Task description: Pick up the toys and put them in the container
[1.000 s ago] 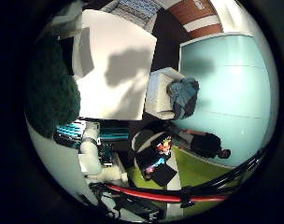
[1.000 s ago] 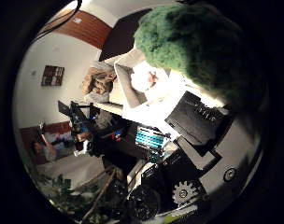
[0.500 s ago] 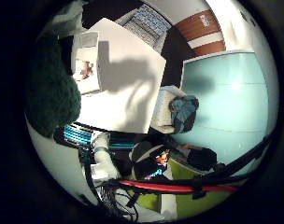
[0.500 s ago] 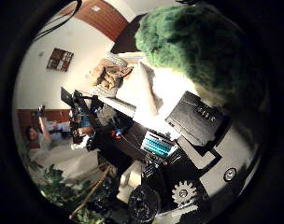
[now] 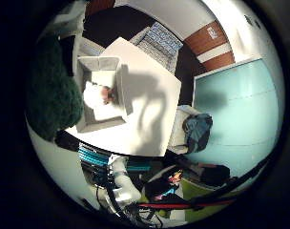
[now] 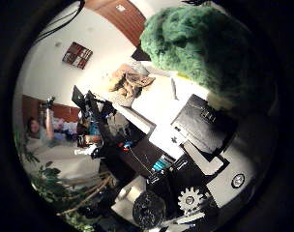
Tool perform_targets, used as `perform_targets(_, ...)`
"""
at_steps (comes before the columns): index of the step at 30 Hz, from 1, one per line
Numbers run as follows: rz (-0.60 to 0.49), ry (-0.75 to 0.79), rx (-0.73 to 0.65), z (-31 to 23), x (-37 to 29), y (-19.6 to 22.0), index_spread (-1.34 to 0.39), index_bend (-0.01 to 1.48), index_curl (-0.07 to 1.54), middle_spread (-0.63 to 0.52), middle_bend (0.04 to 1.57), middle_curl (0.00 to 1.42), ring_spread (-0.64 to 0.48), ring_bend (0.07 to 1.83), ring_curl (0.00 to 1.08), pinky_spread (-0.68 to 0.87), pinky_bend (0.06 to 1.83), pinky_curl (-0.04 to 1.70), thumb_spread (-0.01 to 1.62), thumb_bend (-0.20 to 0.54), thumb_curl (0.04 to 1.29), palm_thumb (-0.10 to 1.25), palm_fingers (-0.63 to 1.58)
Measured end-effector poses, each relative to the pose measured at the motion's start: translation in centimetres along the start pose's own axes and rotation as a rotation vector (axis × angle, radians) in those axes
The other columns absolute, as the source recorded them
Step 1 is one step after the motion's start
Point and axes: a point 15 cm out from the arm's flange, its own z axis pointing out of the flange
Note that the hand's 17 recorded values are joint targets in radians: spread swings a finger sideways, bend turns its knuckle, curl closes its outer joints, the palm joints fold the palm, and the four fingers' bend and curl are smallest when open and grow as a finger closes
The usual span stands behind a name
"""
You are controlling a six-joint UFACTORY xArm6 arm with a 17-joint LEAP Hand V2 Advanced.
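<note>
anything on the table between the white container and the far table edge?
Nothing: in the little finger side view the white table is bare from the white container to that edge, apart from a shadow. The green plush toy fills the view's side.

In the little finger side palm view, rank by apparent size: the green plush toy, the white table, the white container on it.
1. white table
2. green plush toy, enlarged by sitting close to the palm
3. white container, roughly toy-sized, so that order is unsure

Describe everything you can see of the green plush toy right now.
The green plush toy is a shaggy, dark green, rounded lump of fuzzy fabric. It fills much of both palm views, so it sits close against the palm of the robot hand, raised above the white table and beside the white container.
</note>
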Motion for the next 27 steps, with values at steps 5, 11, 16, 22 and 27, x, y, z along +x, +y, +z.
perform_targets(5,-0.026,-0.002,0.063,1.9,-0.3,-3.1,-0.29,0.97,1.00,-0.19,1.24,0.96,-0.27,1.27,0.90,-0.24,1.14,1.20,0.77,-0.023,0.83,0.99,1.07)
perform_targets(11,-0.034,0.004,0.060,5.1,0.5,-4.6,-0.29,0.98,1.01,-0.19,1.23,0.97,-0.28,1.27,0.91,-0.24,1.14,1.21,0.92,-0.021,0.78,0.89,1.06)
perform_targets(16,-0.024,0.007,0.090,7.3,1.1,-5.3,-0.29,0.93,0.99,-0.19,1.19,0.96,-0.27,1.26,0.90,-0.24,1.11,1.19,1.05,-0.019,0.70,0.89,1.06)
perform_targets(22,-0.006,0.016,0.062,8.7,2.2,-4.5,-0.34,0.65,0.90,-0.20,1.08,0.87,-0.28,1.19,0.75,-0.34,0.98,1.01,1.03,-0.030,0.61,0.82,1.06)
perform_targets(27,0.010,0.024,0.048,8.7,3.3,-4.0,-0.42,0.35,0.82,-0.22,0.89,0.76,-0.31,1.08,0.64,-0.48,0.79,0.85,1.12,-0.037,0.51,0.64,0.69)
